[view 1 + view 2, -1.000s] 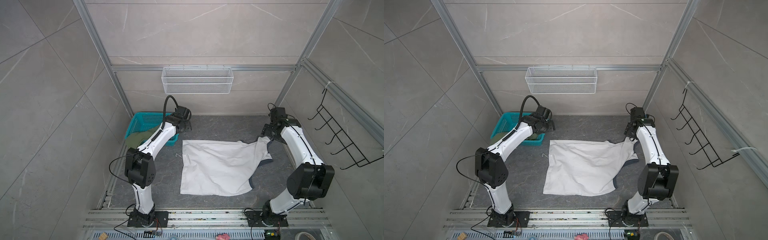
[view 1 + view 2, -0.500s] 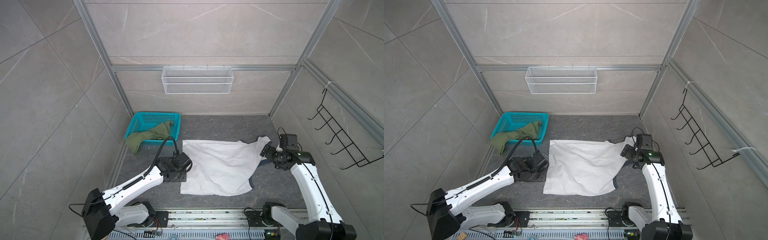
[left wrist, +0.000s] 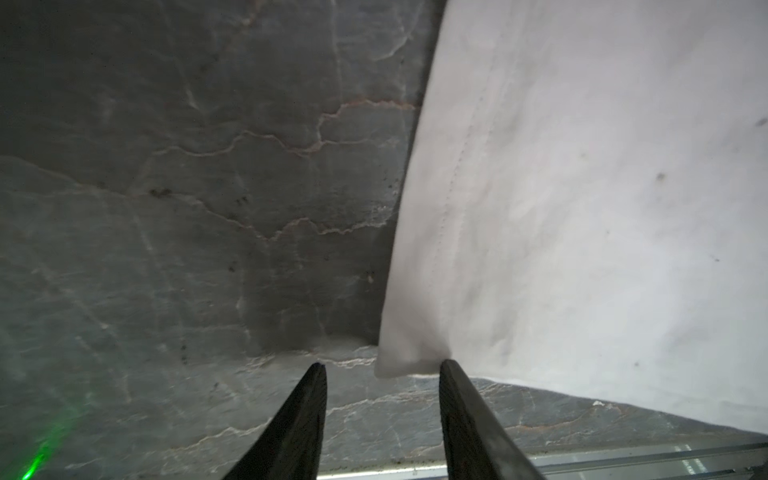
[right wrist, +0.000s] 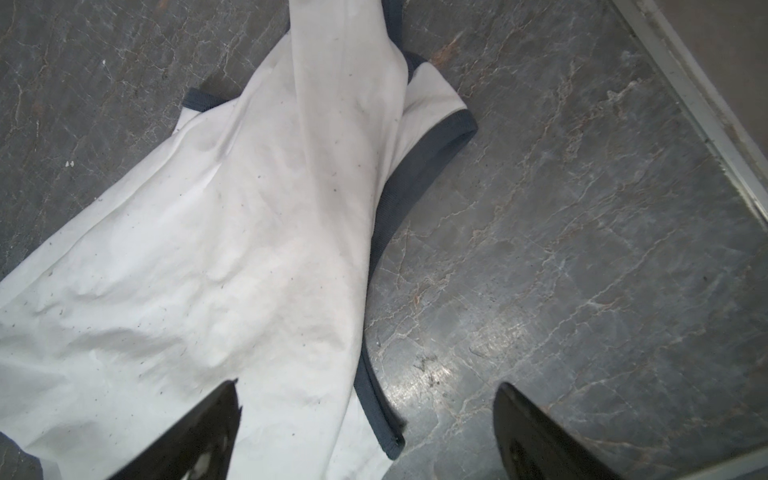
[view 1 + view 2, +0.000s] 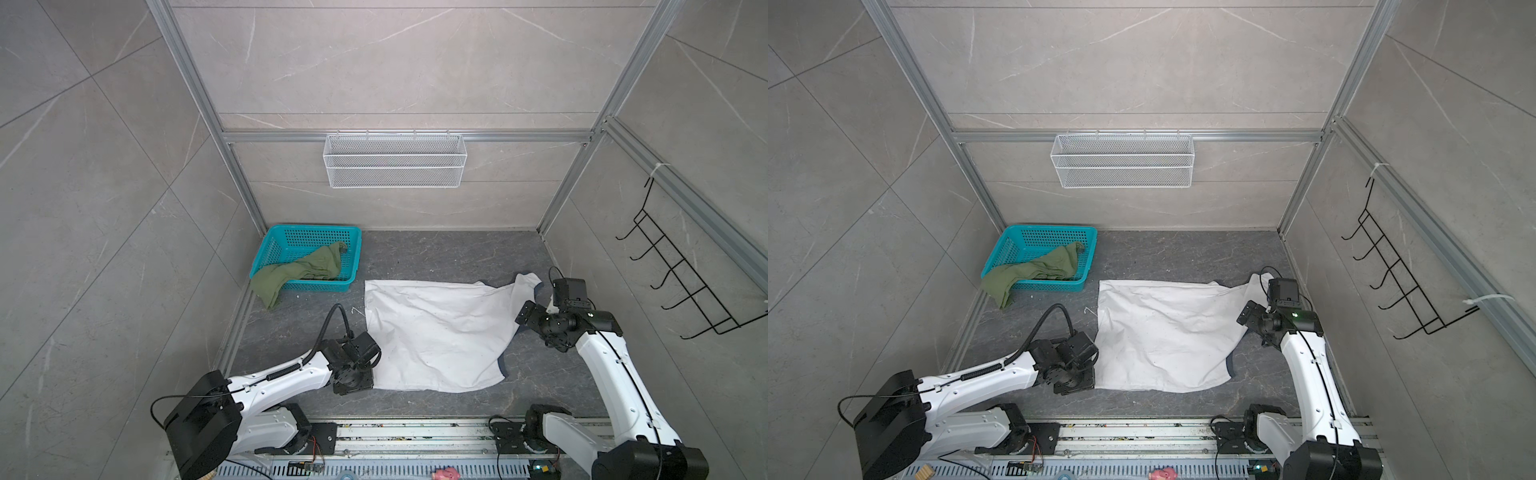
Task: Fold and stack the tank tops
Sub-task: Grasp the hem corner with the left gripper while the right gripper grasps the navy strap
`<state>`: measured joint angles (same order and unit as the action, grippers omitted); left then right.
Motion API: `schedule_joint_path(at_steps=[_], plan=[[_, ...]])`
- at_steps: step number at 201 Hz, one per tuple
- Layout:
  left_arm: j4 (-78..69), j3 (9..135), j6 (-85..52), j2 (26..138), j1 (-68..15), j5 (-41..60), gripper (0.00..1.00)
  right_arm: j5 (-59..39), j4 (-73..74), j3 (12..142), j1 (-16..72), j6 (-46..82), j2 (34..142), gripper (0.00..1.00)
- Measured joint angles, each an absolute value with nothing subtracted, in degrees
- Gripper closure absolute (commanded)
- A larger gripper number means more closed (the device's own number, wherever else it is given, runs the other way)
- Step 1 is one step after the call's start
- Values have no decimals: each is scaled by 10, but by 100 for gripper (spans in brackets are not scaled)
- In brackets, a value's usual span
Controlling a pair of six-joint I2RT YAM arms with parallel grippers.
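The white tank top (image 5: 436, 332) (image 5: 1167, 332) lies spread and wrinkled on the dark floor, its straps bunched to the right. The olive green tank top (image 5: 303, 270) (image 5: 1038, 268) hangs half out of the teal basket (image 5: 307, 229) (image 5: 1050, 228). My left gripper (image 5: 368, 380) (image 5: 1090, 380) (image 3: 382, 363) is low at the white top's near-left corner, open. That corner (image 3: 407, 361) touches one fingertip and lies between the fingers. My right gripper (image 5: 525, 311) (image 5: 1250, 313) (image 4: 369, 384) stands wide open over the navy-trimmed armhole edge (image 4: 374, 399).
A white wire basket (image 5: 395, 160) hangs on the back wall and a black hook rack (image 5: 681, 282) on the right wall. An aluminium rail (image 5: 415, 432) runs along the front edge behind both arm bases. Walls close in left and right.
Both arms have swung from the back of the cell toward the front and down, the left to the white top's near-left corner, the right to its strap side. The left jaws have narrowed.
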<state>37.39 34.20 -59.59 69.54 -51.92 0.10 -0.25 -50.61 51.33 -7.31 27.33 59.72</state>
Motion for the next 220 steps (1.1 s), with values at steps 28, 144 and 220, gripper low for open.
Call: schedule_joint_path(at_steps=[28, 144, 220], plan=[[350, 339, -601, 724, -521, 3, 68, -3, -505, 509, -73, 275, 596, 5], [448, 418, -555, 604, -458, -156, 100, 43, -509, 501, -73, 319, 623, 10], [455, 385, -508, 564, -368, -182, 100, 29, -472, 390, -124, 394, 656, 36]])
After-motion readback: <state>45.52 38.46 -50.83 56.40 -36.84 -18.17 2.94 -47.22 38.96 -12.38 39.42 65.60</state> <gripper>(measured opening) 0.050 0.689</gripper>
